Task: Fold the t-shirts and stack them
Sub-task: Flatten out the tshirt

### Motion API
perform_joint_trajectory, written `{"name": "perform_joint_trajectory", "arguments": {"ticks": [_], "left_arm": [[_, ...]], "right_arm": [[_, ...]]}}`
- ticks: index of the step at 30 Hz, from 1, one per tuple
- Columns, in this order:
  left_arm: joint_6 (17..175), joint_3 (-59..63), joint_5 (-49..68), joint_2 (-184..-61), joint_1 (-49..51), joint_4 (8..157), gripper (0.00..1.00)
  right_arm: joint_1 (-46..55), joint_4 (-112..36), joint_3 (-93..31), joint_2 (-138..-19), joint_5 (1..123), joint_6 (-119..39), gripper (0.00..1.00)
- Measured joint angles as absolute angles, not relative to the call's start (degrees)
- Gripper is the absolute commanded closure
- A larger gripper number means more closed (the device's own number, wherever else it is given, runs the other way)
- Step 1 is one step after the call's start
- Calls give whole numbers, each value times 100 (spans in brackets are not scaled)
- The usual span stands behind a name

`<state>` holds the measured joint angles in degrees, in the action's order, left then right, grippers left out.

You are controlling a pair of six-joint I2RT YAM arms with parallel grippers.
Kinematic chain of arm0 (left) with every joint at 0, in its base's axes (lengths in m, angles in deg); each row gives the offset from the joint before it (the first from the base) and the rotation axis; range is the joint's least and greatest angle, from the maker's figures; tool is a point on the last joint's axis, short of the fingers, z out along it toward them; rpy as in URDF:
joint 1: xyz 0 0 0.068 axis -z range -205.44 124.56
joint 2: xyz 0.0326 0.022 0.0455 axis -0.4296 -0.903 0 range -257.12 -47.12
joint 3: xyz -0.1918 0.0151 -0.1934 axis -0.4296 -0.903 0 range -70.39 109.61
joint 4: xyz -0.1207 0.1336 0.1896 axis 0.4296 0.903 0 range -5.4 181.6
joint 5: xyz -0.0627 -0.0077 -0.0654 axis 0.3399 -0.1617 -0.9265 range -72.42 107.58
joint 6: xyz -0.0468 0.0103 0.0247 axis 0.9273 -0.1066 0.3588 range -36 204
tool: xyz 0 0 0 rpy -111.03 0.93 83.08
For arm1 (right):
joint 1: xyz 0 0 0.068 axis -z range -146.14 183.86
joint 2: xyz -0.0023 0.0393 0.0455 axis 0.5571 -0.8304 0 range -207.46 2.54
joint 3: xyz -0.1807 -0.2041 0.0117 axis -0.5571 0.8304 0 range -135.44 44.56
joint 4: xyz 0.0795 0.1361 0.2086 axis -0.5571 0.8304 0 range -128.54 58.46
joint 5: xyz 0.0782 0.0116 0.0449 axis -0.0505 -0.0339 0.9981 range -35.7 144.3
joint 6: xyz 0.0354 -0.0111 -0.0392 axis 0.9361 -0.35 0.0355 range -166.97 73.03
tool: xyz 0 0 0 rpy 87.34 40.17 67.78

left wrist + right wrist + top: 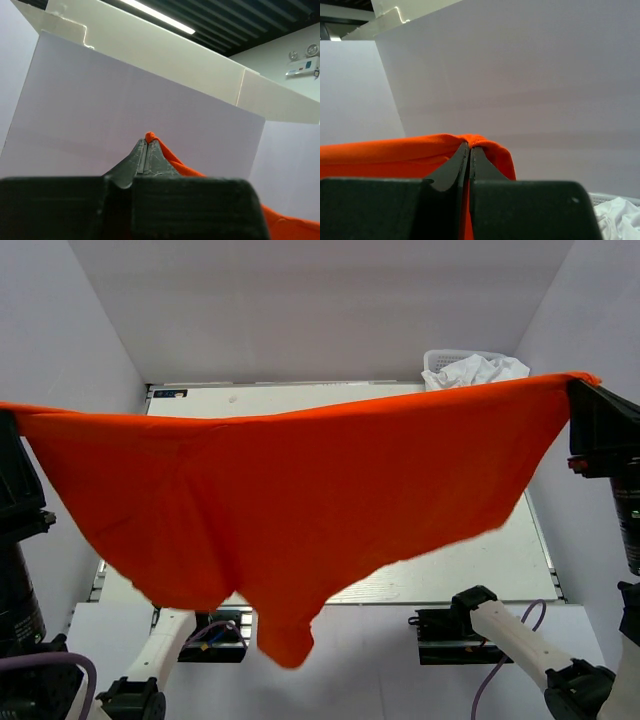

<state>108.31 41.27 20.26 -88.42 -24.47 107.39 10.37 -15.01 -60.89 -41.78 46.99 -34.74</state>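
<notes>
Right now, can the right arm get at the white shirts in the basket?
Probably not yet. The right gripper is shut on a corner of the orange t-shirt, stretched aloft to the left gripper. The white shirts and basket sit on its side, but it must release first.

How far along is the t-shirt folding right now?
Done: nothing visibly folded or stacked, though the cloth hides much of the table. In hand: the orange t-shirt hangs spread in the air, one end pinched in the left gripper, the other in the right gripper. Left: laying it down, folding it, then the white t-shirts bunched in the basket.
</notes>
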Motion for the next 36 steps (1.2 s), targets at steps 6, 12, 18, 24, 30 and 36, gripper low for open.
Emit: {"name": "perform_joint_trajectory", "arguments": {"ticks": [6,12,18,24,30,36], "left_arm": [[10735,3504,2004,-8855,-2454,10623,100],[10661,1939,2024,-9609,-2452,9814,100],[10543,177,2218,-11674,-2443,8966,100],[10401,-280,2293,-14214,-2438,8634,100],[10296,562,2223,-15908,-2408,8361,100],[10313,1467,2138,-16710,-2408,8175,100]], "right_arm": [[1037,-1840,-5016,-4060,4518,-3544,100],[1039,-2653,-3438,-4740,3724,-3397,100],[1083,-3289,-2607,-7218,3237,-2903,100],[1249,-3223,-3046,-9924,3600,-2468,100],[1448,-2990,-4651,-11738,4103,-2398,100],[1603,-2961,-5726,-12525,4398,-2405,100]]}}
